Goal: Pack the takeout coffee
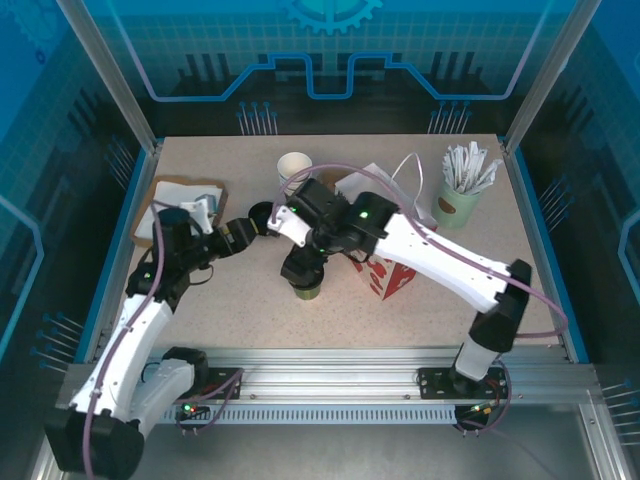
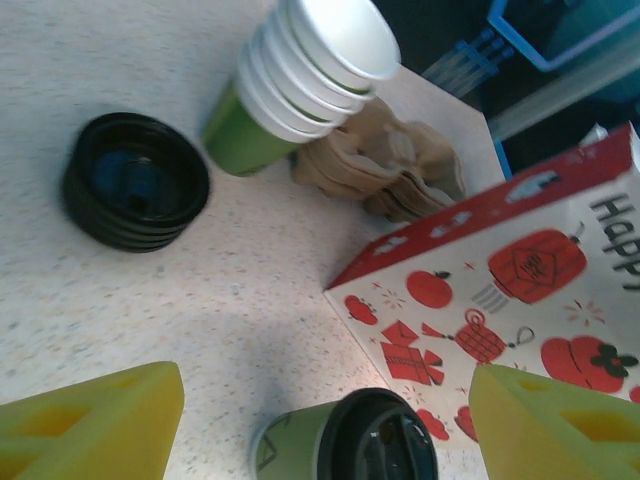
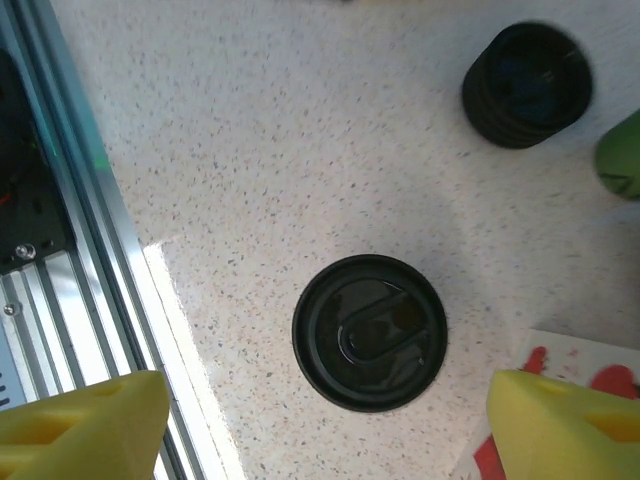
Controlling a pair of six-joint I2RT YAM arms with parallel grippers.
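On speckled table (image 3: 300, 150): round-lidded green paper cup (image 3: 369, 332).

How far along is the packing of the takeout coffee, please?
Done: the takeout coffee is lidded and stands beside the paper bag. In hand: the open right gripper hovers over it; the left gripper is open too. Left: gripping the cup and bagging it.

Robotics lab cell: I am working inside aluminium posts (image 1: 112, 75) and blue gear-printed panels (image 1: 330, 60) that are enclosing my speckled tabletop (image 1: 240, 320) and mounting rail (image 1: 330, 380).
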